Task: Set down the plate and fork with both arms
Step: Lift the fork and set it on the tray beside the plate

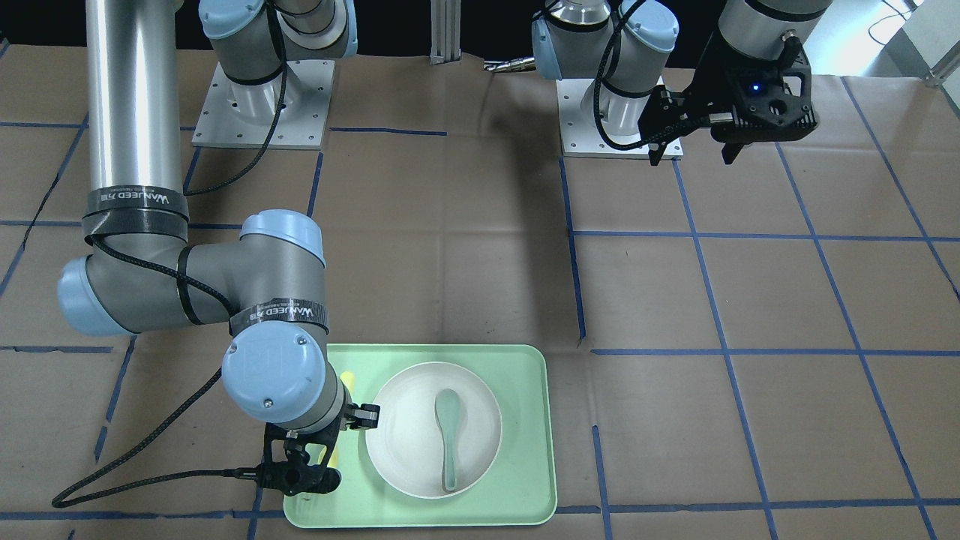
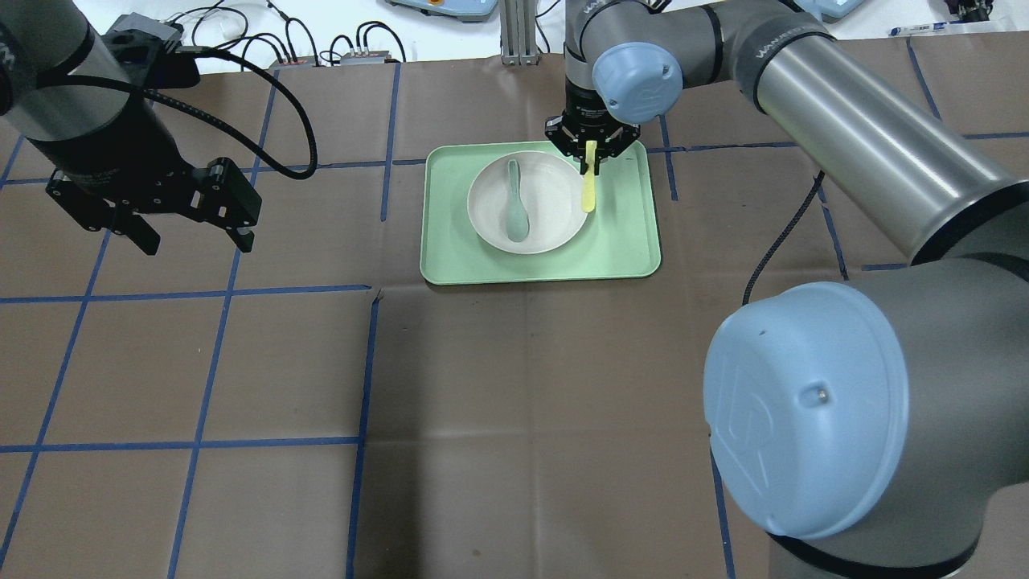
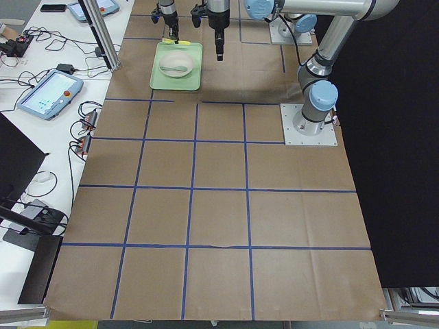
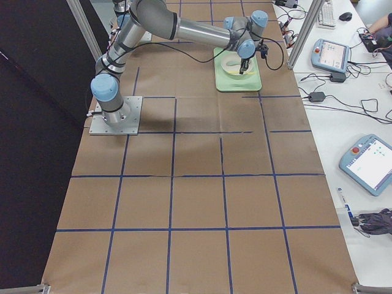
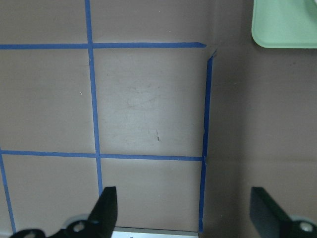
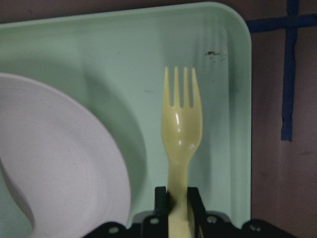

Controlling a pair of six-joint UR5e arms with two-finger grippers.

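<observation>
Brown paper with blue lines covers the table (image 2: 514,402), and at the left of the overhead view the left gripper (image 2: 197,241) hangs over it with fingers (image 2: 243,235) spread wide and nothing between them. Up in the middle sits a green tray (image 2: 627,241) with the white plate (image 2: 555,217) on it, and a green spoon (image 2: 516,209) lies in the plate. Just right of the plate, over the tray, the right gripper (image 2: 591,153) pinches the yellow fork (image 2: 589,189) by its handle.
</observation>
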